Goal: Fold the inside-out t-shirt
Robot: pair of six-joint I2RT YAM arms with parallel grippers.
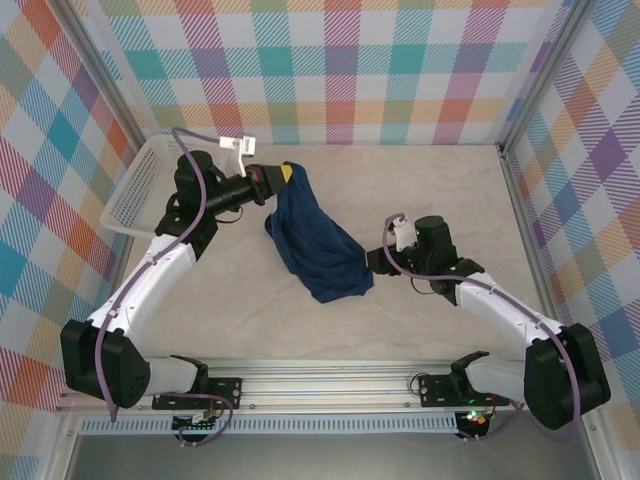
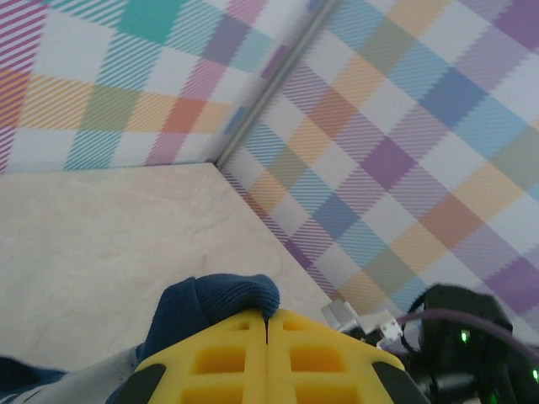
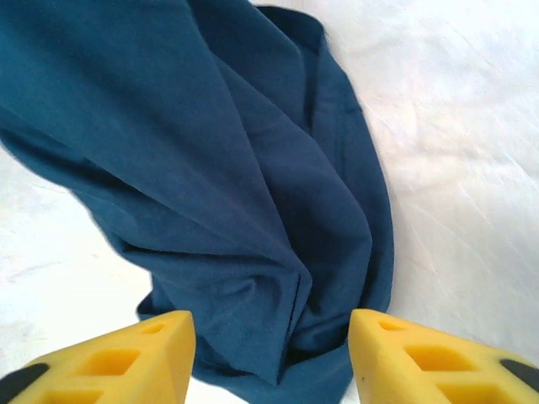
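Top external view: we log the inside-out t-shirt (image 1: 318, 245) as a bunched dark blue strip on the table (image 1: 450, 200), to the right of the white basket (image 1: 135, 195). The basket sits tilted against the table's left edge. The shirt's upper end is the end nearer the basket. Its lower end spreads on the table farther right of the basket and closer to the arm bases.

The left gripper (image 1: 283, 178) sits just right of the basket, level with the basket's far half, at the shirt's upper end. Left wrist view: its yellow fingers (image 2: 219, 358) are pressed together with no gap. A fold of blue cloth (image 2: 221, 301) is pinched there and bulges out past the tips. We record this gripper as clamped on the shirt.

The right gripper (image 1: 375, 262) is well to the right of the basket, beside the shirt's lower right edge. Right wrist view: its two yellow fingers (image 3: 156, 353) stand apart, and the shirt's lower edge (image 3: 253, 362) lies in the gap between them. We cannot tell whether cloth touches either finger. The fabric runs in long creases away from the gripper.
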